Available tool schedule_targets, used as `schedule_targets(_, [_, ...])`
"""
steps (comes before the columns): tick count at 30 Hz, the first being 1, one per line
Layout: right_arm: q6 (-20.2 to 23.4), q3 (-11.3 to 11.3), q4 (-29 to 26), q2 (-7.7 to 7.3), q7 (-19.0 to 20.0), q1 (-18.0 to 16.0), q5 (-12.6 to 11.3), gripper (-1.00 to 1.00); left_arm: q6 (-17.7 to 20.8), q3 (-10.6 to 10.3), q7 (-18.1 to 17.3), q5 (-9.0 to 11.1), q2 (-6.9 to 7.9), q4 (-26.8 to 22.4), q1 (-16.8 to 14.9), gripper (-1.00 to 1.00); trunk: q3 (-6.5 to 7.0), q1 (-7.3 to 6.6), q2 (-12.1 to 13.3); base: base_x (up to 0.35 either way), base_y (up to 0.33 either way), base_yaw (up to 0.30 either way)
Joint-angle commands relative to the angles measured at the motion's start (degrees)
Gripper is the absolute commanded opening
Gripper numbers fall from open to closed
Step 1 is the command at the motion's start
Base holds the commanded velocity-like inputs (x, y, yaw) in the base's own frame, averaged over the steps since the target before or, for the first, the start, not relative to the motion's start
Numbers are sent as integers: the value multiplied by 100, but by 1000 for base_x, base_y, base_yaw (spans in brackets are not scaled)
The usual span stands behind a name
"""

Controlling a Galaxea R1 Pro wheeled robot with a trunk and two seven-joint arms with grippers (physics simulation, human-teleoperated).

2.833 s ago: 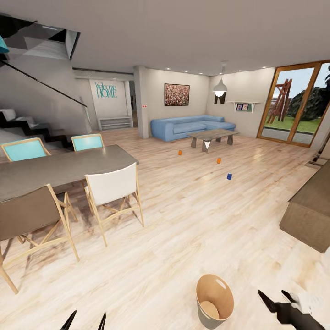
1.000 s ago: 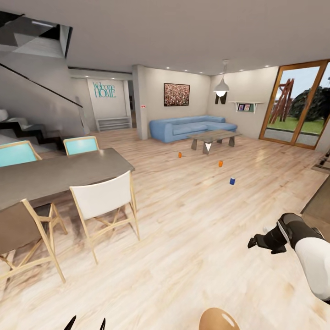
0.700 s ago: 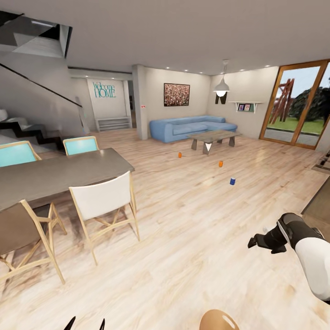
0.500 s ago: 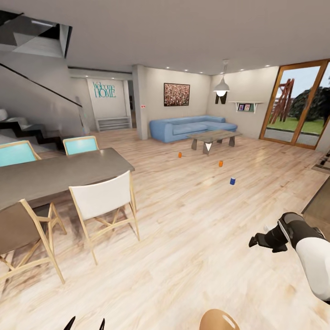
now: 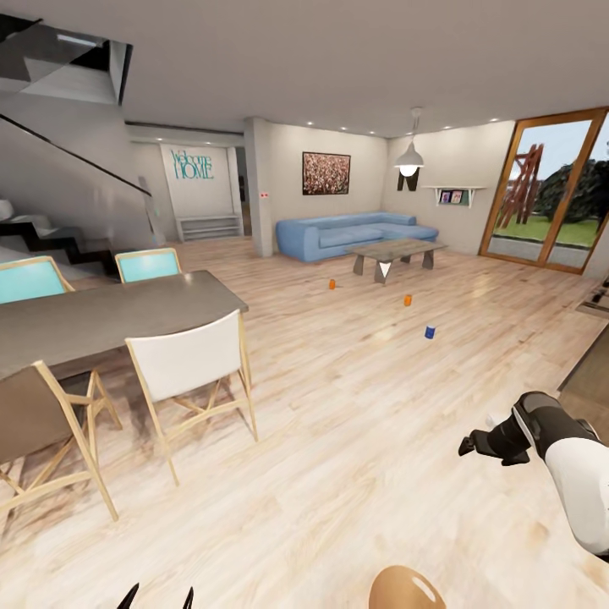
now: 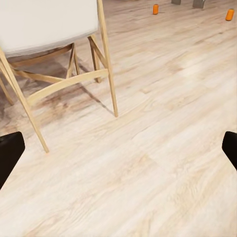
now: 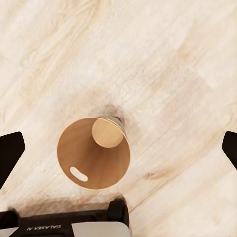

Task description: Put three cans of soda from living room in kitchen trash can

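Three cans of soda stand on the light wood floor of the living room ahead: an orange one [image 5: 331, 284] farthest, another orange one [image 5: 407, 300], and a blue one [image 5: 430, 332] nearest. The left wrist view catches both orange cans [image 6: 155, 9] [image 6: 230, 14]. The tash can [image 5: 406, 589], brown inside, pokes up at the bottom edge of the head view. My right gripper [image 5: 475, 445] hangs open straight above the tash can [image 7: 79, 153], empty. My left gripper [image 5: 158, 599] is open too, low over bare floor [image 6: 120, 153].
A grey dining table [image 5: 101, 313] with a white chair [image 5: 190, 359] and a brown chair [image 5: 38, 414] stands to the left. Beyond the cans are a low table [image 5: 393, 251] and a blue sofa [image 5: 351, 233]. A brown counter edge [image 5: 592, 372] is at the right.
Since 2.8 s ago the view has advanced, the tash can has slid toward the bottom edge, and my right arm has risen. Over the last second almost nothing has moved.
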Motion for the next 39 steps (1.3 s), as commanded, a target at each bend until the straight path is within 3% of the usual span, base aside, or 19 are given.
schedule_targets(1, [0, -1, 1, 1, -2, -1, -1, 100, 0, 0, 0, 0, 0, 0, 0, 100, -18, 23, -42, 0, 0, 0])
schedule_targets(25, [0, 3, 3, 10, -16, 5, 5, 100, 9, 0, -9, -2, 2, 407, -8, 100, -449, 550, -1004, 0, 0, 0])
schedule_targets(39, [0, -3, 14, 32, -402, 11, -16, 100, 9, 8, -10, -1, 2, 551, -9, 100, -701, 857, -1566, 0, 0, 0])
